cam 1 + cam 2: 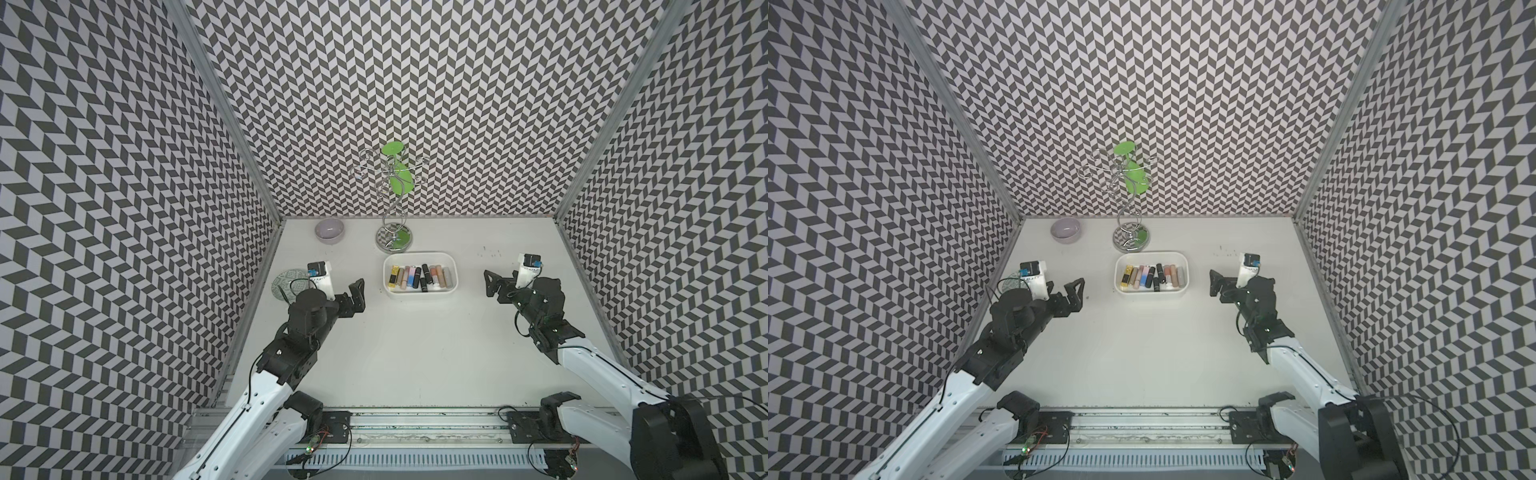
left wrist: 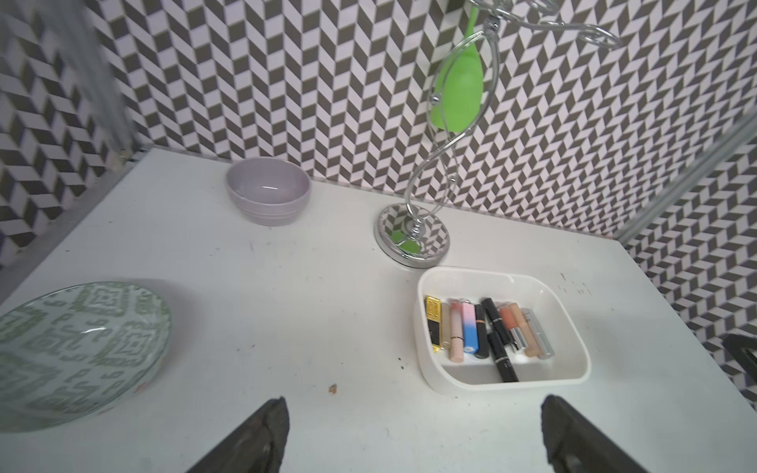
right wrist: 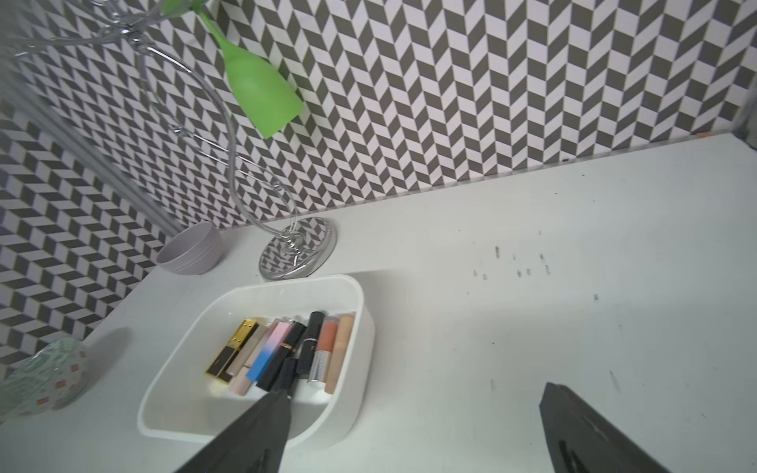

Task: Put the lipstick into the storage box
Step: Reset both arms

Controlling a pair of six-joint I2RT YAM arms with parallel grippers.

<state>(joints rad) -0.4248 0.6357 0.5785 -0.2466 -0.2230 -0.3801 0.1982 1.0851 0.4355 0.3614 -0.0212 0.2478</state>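
Observation:
The white storage box [image 1: 419, 296] [image 1: 1152, 293] sits on the table just in front of the chrome stand. Several lipstick tubes [image 1: 419, 277] [image 2: 470, 327] [image 3: 270, 348] lie side by side inside it; a black one lies slanted across the others. My left gripper [image 1: 358, 296] [image 2: 413, 403] hovers open to the left of the box, with bare table between its fingers. To the right of the box my right gripper [image 1: 489, 284] [image 3: 415, 393] is open too and holds nothing. In the right wrist view one of its fingers overlaps the box's near corner.
A lilac bowl [image 1: 330, 230] stands at the back left. A green-patterned plate [image 1: 286, 282] lies by the left wall, partly under my left wrist. The chrome stand [image 1: 393, 241] carries a hanging green glass [image 1: 401, 178]. Patterned walls enclose three sides.

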